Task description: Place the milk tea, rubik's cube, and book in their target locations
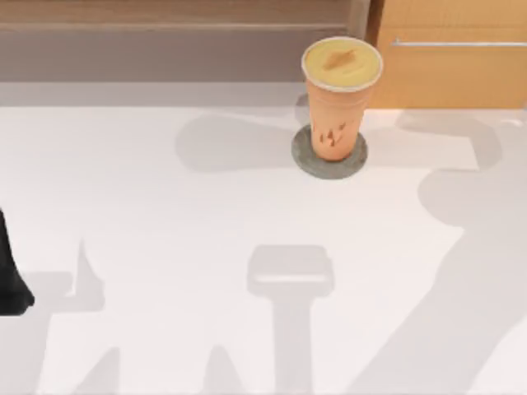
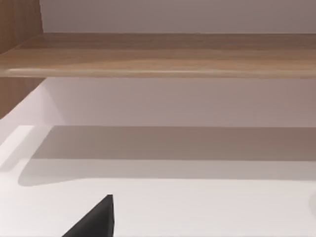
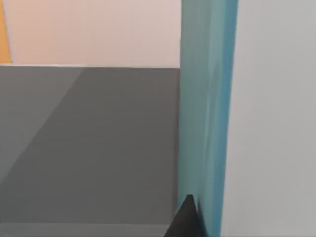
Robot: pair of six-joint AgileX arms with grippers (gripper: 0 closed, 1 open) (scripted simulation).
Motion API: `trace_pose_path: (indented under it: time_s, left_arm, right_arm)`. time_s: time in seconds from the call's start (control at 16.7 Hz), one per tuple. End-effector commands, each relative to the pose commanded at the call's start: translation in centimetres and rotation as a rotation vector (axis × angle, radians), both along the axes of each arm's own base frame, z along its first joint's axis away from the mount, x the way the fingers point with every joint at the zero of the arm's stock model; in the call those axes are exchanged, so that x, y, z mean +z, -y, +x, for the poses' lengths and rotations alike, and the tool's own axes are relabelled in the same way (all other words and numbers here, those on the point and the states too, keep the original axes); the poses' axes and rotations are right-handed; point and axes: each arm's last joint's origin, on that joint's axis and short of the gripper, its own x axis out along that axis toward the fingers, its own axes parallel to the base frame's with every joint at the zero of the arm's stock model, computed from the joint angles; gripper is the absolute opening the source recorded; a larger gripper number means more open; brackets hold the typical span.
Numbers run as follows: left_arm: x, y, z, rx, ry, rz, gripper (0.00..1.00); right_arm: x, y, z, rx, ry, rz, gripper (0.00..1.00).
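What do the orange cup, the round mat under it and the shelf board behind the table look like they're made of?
The milk tea cup looks like matte paper or plastic: flat orange wall, pale rim, no shine; hard to tell which. The round mat under it looks like rough grey stone or felt, speckled and dull. The shelf board looks like wood or wood laminate, with lengthwise grain streaks and a soft sheen.

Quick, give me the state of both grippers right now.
Left gripper: at the table's left edge, cannot be told.
Right gripper: a dark tip beside a teal upright panel, cannot be told.
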Motion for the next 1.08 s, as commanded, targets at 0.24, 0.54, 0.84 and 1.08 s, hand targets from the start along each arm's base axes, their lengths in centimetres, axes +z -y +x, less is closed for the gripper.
trace_pose_path:
  time_s: [0.24, 0.54, 0.84, 1.08]
  left_arm:
    - [0.0, 0.0, 0.0, 0.000, 0.000, 0.000, 1.00]
    - [0.0, 0.0, 0.0, 0.000, 0.000, 0.000, 1.00]
    - [0.0, 0.0, 0.0, 0.000, 0.000, 0.000, 1.00]
    - [0.0, 0.0, 0.0, 0.000, 0.000, 0.000, 1.00]
  right_arm:
    - [0.2, -0.2, 0.0, 0.002, 0.006, 0.010, 0.00]
    - [4.5, -0.2, -3.6, -0.032, 0.093, 0.179, 0.00]
    - [6.8, -0.1, -9.7, -0.057, 0.164, 0.548, 0.00]
    - [3.4, -0.2, -14.3, -0.101, 0.123, 0.857, 0.00]
